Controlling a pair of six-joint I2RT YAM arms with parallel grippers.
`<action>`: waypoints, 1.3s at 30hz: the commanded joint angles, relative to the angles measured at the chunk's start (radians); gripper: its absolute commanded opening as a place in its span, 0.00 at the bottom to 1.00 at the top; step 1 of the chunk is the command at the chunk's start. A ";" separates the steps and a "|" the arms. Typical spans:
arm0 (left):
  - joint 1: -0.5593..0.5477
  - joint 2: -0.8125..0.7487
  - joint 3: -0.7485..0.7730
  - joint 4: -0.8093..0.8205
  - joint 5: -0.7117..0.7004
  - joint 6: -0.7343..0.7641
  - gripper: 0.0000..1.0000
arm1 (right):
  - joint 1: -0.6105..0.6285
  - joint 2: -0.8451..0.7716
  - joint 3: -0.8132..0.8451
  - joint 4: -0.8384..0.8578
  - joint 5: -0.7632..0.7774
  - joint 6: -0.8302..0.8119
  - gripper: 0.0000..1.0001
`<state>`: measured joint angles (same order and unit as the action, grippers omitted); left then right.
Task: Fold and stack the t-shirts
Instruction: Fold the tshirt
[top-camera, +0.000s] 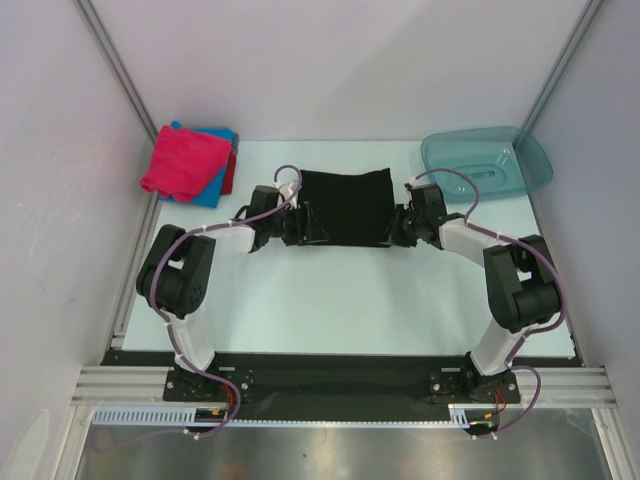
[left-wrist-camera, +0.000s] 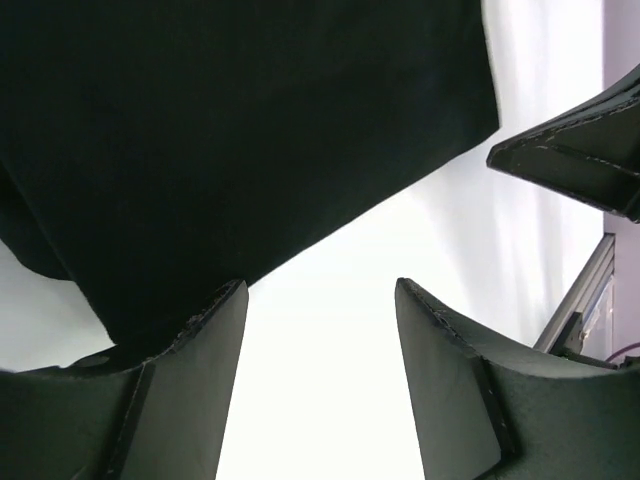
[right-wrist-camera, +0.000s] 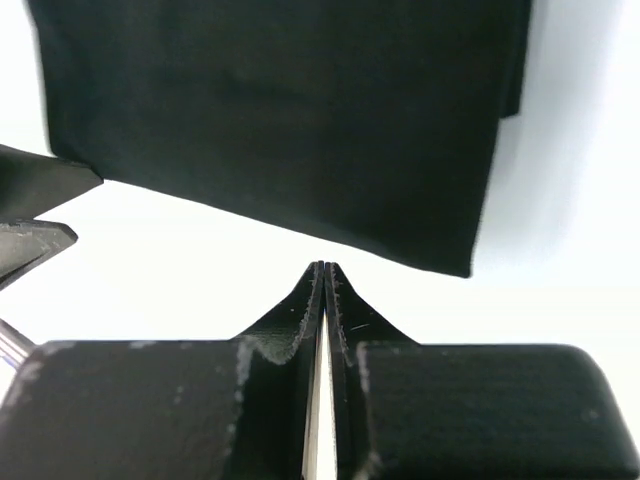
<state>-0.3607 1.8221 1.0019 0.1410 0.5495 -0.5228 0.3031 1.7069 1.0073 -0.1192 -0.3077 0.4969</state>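
Cloth is the difficulty here. The black t-shirt (top-camera: 345, 207) lies flat in the middle of the counter (top-camera: 330, 300), folded to a neat rectangle, between the two arms. The stack of pink, blue and red t-shirts (top-camera: 188, 163) sits well apart at the far left corner, and a teal plastic basin (top-camera: 487, 163) stands at the far right.

The left arm (top-camera: 225, 238) has its jaws released and wide, low at the near left corner of the black shirt. In the left wrist view one finger (left-wrist-camera: 190, 380) is just at the shirt's edge, and only bare counter shows between the two fingers. I cannot tell if it touches the cloth. The right arm (top-camera: 470, 240) has its jaws clenched on nothing, a little short of the near edge.

I judge the step is to grip the near edge for one more fold or for carrying. To do it well, the right jaws should first open. Then both arms should slide one finger under all layers at each corner, close together, and lift evenly, so the rectangle does not open or wrinkle.
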 joint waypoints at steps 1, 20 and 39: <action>-0.011 0.045 -0.009 0.019 0.001 -0.008 0.66 | -0.002 0.023 0.002 -0.008 0.033 0.003 0.05; -0.057 -0.265 -0.037 -0.119 -0.180 0.070 0.68 | 0.039 -0.138 0.098 -0.080 0.125 -0.029 0.11; 0.020 0.066 0.552 -0.473 -0.152 -0.143 0.68 | -0.093 0.497 1.041 -0.484 -0.228 0.046 0.41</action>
<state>-0.3584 1.8866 1.4425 -0.2256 0.3668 -0.5980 0.2073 2.2063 1.9453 -0.4839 -0.4271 0.5091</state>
